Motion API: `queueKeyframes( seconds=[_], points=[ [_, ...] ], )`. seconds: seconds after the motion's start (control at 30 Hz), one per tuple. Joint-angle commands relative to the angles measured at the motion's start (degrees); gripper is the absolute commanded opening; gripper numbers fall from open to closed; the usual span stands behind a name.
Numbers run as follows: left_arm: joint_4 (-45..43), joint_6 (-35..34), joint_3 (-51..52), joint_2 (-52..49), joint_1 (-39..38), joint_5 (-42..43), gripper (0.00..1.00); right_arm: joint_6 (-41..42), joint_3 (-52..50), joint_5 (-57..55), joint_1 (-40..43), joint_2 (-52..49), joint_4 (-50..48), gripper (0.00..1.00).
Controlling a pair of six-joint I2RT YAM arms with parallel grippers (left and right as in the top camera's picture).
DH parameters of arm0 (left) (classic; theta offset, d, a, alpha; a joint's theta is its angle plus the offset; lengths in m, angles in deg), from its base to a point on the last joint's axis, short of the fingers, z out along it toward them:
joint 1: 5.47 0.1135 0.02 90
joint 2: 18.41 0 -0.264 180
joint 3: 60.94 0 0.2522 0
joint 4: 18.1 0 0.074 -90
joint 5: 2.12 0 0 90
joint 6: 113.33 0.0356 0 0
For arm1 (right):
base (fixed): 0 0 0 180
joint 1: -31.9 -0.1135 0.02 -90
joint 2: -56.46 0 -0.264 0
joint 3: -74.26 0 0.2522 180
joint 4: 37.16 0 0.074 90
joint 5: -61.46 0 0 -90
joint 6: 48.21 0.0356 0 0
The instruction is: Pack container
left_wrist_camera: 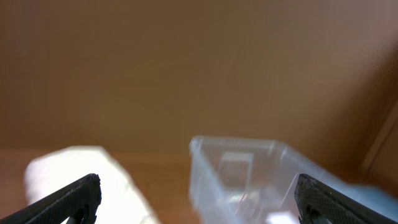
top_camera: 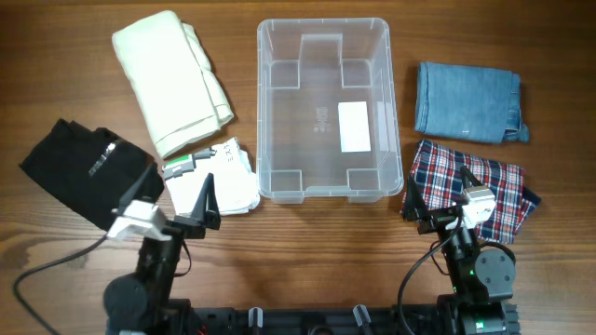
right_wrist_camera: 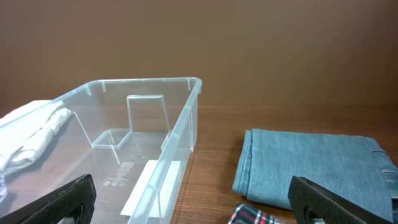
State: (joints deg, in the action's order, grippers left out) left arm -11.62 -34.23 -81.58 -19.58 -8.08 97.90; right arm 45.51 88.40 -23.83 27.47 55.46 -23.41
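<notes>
The left gripper (left_wrist_camera: 198,199) stands wide, its two dark fingertips at the lower corners of the left wrist view with nothing between them; the right gripper (right_wrist_camera: 196,200) is spread just as wide and also holds nothing; both sit over the near part of the table (top_camera: 307,251). The container (top_camera: 324,22) stands upright at mid-table toward the far edge, between the two arms; a white label (top_camera: 354,126) shows on its base. To its left a folded cream cloth (top_camera: 172,79) lies near but apart; a white cloth (top_camera: 228,177) lies just beside the container's near left corner; a black cloth (top_camera: 65,167) lies further left, partly under the left gripper in the overhead view. To the container's right lies folded denim (top_camera: 466,100), apart from it; a plaid cloth (top_camera: 489,191) lies nearer than the denim, close to the near right corner.
</notes>
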Motion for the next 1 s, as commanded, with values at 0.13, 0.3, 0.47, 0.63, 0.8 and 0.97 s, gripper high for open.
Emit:
queueKeyframes(
  seconds=[0.13,0.3,0.47,0.63,0.8,0.97],
  points=[
    [12.44,-6.47,-24.5,-17.68,0.22,3.37,1.0,-0.57,-0.09,0.48,0.26,0.42,-0.31,1.0],
    [32.26,-6.25,-48.85,-39.08,0.22,4.17,1.0,-0.59,-0.09,0.48,0.26,0.39,-0.31,1.0],
    [61.07,-5.57,-86.97,-64.37,0.37,5.57,1.0,-0.59,-0.09,0.48,0.26,0.42,-0.31,1.0],
    [75.52,-4.35,-109.37,-80.24,1.7,5.35,1.0,-0.59,-0.09,0.5,0.26,0.42,-0.31,1.0],
    [80.83,-4.35,-109.72,-85.15,2.25,-2.91,1.0,-0.59,-0.09,0.48,0.26,0.42,-0.31,1.0],
    [82.84,-4.31,-109.59,-88.24,2.27,-16.02,1.0,-0.59,-0.09,0.5,0.26,0.39,-0.31,1.0]
  ],
)
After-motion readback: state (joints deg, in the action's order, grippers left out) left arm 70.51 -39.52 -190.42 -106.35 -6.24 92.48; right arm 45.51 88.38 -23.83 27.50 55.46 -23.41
